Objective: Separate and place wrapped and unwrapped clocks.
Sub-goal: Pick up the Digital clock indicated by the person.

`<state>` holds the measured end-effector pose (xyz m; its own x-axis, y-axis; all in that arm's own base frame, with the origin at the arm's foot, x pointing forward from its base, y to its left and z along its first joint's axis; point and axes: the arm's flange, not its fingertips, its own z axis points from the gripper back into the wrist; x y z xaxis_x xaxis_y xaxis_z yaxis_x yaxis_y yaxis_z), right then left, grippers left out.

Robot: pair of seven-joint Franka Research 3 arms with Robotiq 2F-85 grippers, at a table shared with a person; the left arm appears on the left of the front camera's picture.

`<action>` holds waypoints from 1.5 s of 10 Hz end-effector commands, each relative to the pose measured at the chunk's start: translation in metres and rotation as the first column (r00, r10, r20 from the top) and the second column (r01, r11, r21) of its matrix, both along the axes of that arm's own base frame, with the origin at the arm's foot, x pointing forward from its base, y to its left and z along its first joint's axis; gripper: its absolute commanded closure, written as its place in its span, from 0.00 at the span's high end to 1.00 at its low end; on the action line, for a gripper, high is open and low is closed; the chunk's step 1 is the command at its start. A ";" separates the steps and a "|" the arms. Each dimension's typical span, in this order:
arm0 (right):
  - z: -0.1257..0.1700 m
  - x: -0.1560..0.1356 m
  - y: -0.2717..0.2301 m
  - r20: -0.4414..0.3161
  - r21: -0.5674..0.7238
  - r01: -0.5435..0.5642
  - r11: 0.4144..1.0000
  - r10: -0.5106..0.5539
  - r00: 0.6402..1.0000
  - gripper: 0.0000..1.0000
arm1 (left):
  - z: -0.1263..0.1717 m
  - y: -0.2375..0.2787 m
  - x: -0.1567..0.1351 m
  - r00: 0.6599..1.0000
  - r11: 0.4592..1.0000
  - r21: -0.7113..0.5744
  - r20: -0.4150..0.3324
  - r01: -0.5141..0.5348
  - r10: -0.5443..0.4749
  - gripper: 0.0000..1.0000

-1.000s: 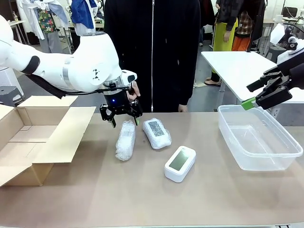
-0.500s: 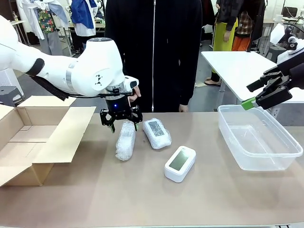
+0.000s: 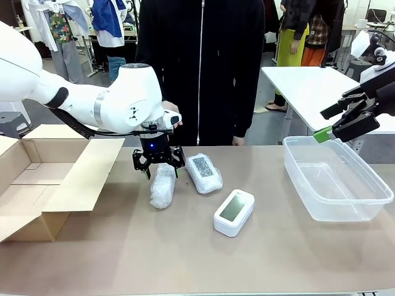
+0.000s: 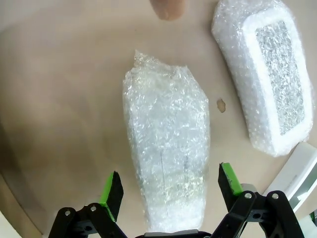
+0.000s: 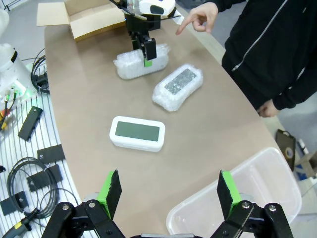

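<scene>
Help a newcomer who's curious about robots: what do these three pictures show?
A two-armed white robot shares a table with a person. One picture looks across the table; the other two come from a camera on each wrist. On the table lie a left bundle and a right bundle in bubble wrap, a bare clock, a cardboard box and a clear tub. The left hand stands open astride the left bundle. The right hand hangs open by the tub. Nothing is held.

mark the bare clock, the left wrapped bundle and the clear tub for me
bare clock (image 3: 233, 210), front view, on its grey-green screen
left wrapped bundle (image 3: 162, 191), front view, on its near half
clear tub (image 3: 352, 209), front view, on its near wall
</scene>
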<state>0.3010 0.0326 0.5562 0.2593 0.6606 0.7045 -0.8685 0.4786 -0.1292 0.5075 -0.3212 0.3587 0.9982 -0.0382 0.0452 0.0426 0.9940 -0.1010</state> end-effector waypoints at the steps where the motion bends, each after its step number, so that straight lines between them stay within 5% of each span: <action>1: -0.002 0.002 0.001 -0.008 0.012 -0.018 1.000 0.018 1.000 1.00 | -0.002 -0.004 0.008 1.000 1.000 0.013 0.009 0.011 -0.011 1.00; 3: -0.002 0.002 0.001 -0.008 0.012 -0.018 1.000 0.018 1.000 1.00 | -0.003 -0.006 0.006 1.000 1.000 0.018 0.007 0.016 -0.016 1.00; 4: -0.002 0.002 0.001 -0.008 0.012 -0.018 1.000 0.018 1.000 1.00 | -0.003 -0.008 0.005 1.000 0.999 0.032 0.013 0.014 -0.014 0.80; 5: -0.002 0.002 0.001 -0.008 0.012 -0.018 1.000 0.018 1.000 1.00 | -0.002 -0.009 0.005 1.000 0.999 0.034 0.011 0.005 -0.006 0.80; 6: -0.002 0.002 0.001 -0.008 0.012 -0.018 1.000 0.018 1.000 1.00 | 0.000 -0.009 0.004 1.000 0.999 0.032 0.004 -0.012 0.012 0.61; 7: -0.002 0.002 0.001 -0.008 0.012 -0.018 1.000 0.018 1.000 1.00 | 0.002 -0.009 0.002 1.000 0.999 0.037 0.002 -0.017 0.016 0.76; 8: -0.002 0.002 0.001 -0.008 0.012 -0.018 1.000 0.018 1.000 1.00 | 0.002 -0.007 0.001 1.000 0.999 0.043 0.000 -0.021 0.021 0.41; 9: -0.002 0.002 0.001 -0.008 0.012 -0.018 1.000 0.018 1.000 1.00 | 0.002 -0.007 0.002 0.999 0.998 0.054 0.006 -0.035 0.035 0.56; 10: -0.002 0.002 0.001 -0.008 0.012 -0.018 1.000 0.018 1.000 1.00 | 0.001 -0.007 0.003 0.999 0.997 0.059 0.011 -0.047 0.046 0.21; 11: -0.002 0.002 0.001 -0.008 0.012 -0.018 1.000 0.018 1.000 1.00 | 0.001 -0.007 0.004 0.999 0.997 0.058 0.012 -0.049 0.048 0.37; 12: -0.002 0.002 0.001 -0.008 0.012 -0.018 1.000 0.018 1.000 1.00 | 0.001 -0.006 0.006 0.999 0.997 0.054 0.011 -0.048 0.047 0.02; 13: -0.002 0.002 0.001 -0.008 0.012 -0.018 1.000 0.018 1.000 1.00 | 0.002 -0.007 0.007 0.999 0.997 0.052 0.012 -0.050 0.050 0.17; 14: -0.002 0.002 0.001 -0.008 0.012 -0.018 1.000 0.018 1.000 1.00 | 0.011 -0.003 0.003 0.999 0.996 0.077 -0.008 -0.044 0.045 0.00; 15: -0.002 0.002 0.001 -0.008 0.012 -0.018 1.000 0.018 1.000 1.00 | 0.033 0.003 -0.005 1.000 0.999 0.049 -0.006 -0.010 0.010 0.00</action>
<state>0.3010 0.0326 0.5561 0.2593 0.6607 0.7044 -0.8685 0.4785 -0.1291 0.5088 -0.3225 0.3671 0.9994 -0.0170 0.0316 0.0192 0.9973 -0.0707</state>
